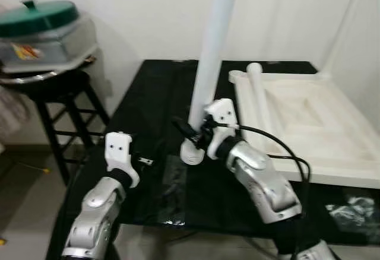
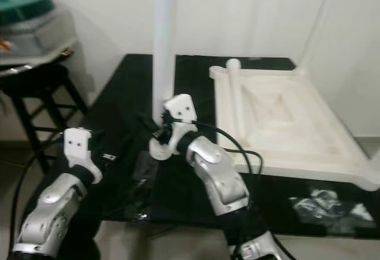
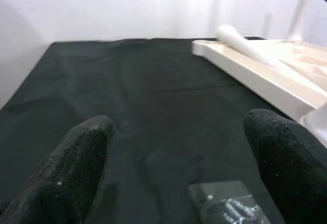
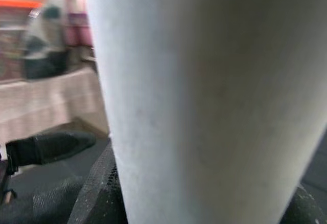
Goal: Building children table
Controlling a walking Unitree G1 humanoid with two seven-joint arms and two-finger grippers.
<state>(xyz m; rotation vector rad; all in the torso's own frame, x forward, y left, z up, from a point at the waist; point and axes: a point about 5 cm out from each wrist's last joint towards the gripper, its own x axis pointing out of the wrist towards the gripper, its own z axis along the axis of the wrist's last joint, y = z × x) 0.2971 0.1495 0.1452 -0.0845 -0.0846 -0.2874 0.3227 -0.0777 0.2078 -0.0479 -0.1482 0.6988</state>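
Observation:
My right gripper (image 1: 191, 130) is shut on a long white table leg (image 1: 211, 52), holding it upright with its lower end (image 1: 192, 153) above the black table (image 1: 154, 94). The leg (image 4: 204, 96) stands very close in the right wrist view. The white children's tabletop (image 1: 314, 123) lies upside down at the right, with another white leg (image 1: 259, 94) lying along its left edge. My left gripper (image 3: 179, 147) is open above the black surface at the front left, its fingers (image 3: 66, 168) wide apart and holding nothing.
A small clear plastic bag (image 3: 230, 206) lies on the black cloth just ahead of the left gripper. Crumpled plastic (image 1: 356, 209) lies at the front right. A black stool (image 1: 59, 100) with a green-lidded container (image 1: 41, 31) stands left of the table.

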